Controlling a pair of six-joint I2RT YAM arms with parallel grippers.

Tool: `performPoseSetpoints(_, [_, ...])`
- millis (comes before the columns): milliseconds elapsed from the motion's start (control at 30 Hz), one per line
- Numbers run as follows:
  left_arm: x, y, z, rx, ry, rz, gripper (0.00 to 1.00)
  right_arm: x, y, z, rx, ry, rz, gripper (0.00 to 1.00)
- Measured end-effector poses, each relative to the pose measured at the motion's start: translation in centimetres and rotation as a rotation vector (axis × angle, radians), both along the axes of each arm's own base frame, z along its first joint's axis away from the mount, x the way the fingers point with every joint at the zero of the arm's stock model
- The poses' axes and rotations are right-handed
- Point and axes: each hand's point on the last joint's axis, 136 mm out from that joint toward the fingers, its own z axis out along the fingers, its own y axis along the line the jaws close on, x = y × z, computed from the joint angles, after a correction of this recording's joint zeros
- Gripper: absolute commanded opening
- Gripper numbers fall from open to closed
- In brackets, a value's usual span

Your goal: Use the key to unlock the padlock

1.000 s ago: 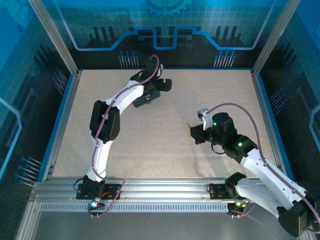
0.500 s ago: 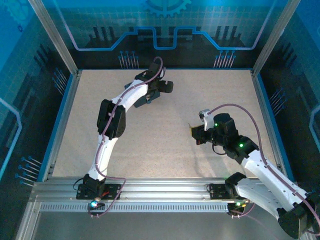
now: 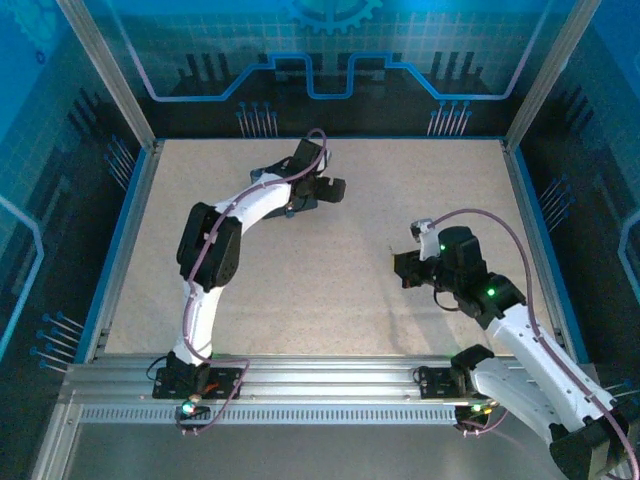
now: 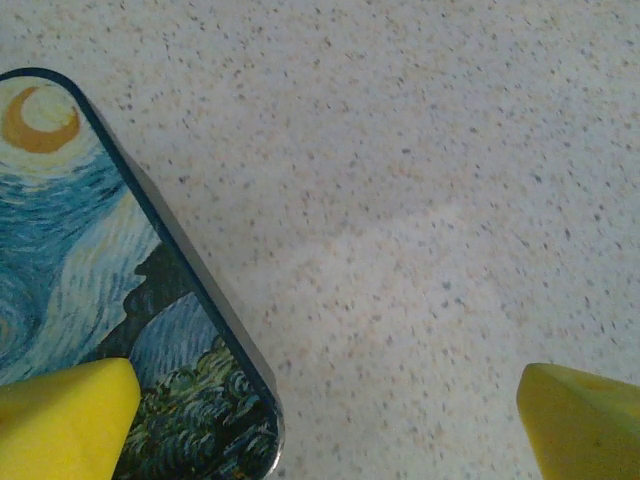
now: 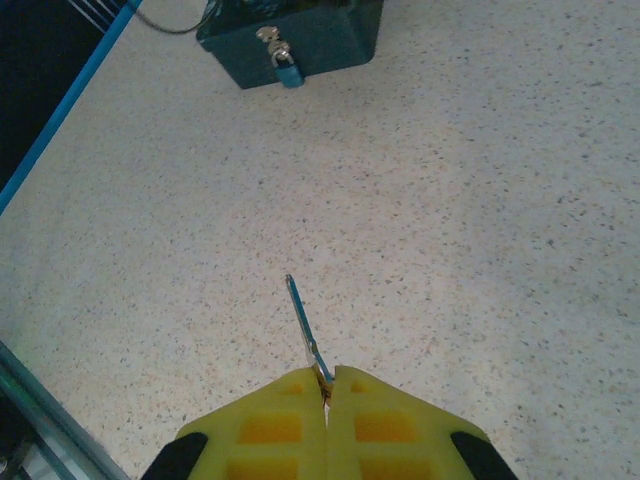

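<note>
Two white robot arms work over a speckled beige table (image 3: 330, 300) inside a metal frame with blue walls. The back wall carries a pale gear graphic (image 3: 335, 10) above angular circuit-style lines.

Seen from above, the left arm reaches to the far middle of the table, where the left gripper (image 3: 328, 187) points right. The right arm bends in from the near right corner, two green lights (image 3: 490, 292) glowing on it. The right gripper (image 3: 400, 266) faces left over the middle-right of the table.

In the right wrist view, the yellow fingers are pressed together on the head of the key (image 5: 302, 318). Its thin bluish blade sticks out ahead of them, above the table. At the top edge stands a dark teal box (image 5: 320, 35). The padlock (image 5: 288, 72), small and blue, hangs from a silver hasp (image 5: 268, 38) on the box's front face. The shackle is too small to make out. Key and padlock are well apart.

In the left wrist view, two yellow fingertips (image 4: 60, 420) sit at the bottom corners, spread wide apart with bare table between them. The left fingertip overlaps a rounded corner of the box lid. The lid is printed with swirling blue brushstrokes, an orange crescent moon (image 4: 40, 118) and dark green foliage, like Van Gogh's Starry Night. Whether the fingertip touches the lid cannot be told.
</note>
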Motion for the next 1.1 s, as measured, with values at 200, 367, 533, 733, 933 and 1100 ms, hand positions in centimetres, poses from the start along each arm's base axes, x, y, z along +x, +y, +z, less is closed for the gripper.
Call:
performPoseSetpoints(200, [-3.6,-0.1,-0.1,0.009,0.015,-0.027,0.99,0.1,-1.1,0.1,0.013,0.010,-0.033,0.00])
performPoseSetpoints(367, [-7.3,-0.8,-0.2,0.023,0.025,-0.069,0.99,0.1,-2.0,0.0,0.018,0.025,-0.064,0.00])
performPoseSetpoints(533, [-10.3,-1.8,-0.2,0.030,0.035,-0.107,0.99,0.1,-2.7,-0.1,0.030,0.045,-0.097,0.00])
performPoseSetpoints(733, [-12.7,-3.7,-0.2,0.036,0.038,-0.137,0.99,0.0,-2.8,0.0,0.046,0.051,-0.103,0.00])
performPoseSetpoints(933, [-14.3,-5.6,-0.1,0.015,0.047,-0.158,0.99,-0.1,-3.3,0.5,0.046,0.049,-0.121,0.00])
performPoseSetpoints(1100, [-16.0,-7.7,0.0,-0.005,0.055,-0.192,0.99,-0.2,-3.7,1.0,0.044,0.049,-0.134,0.00])
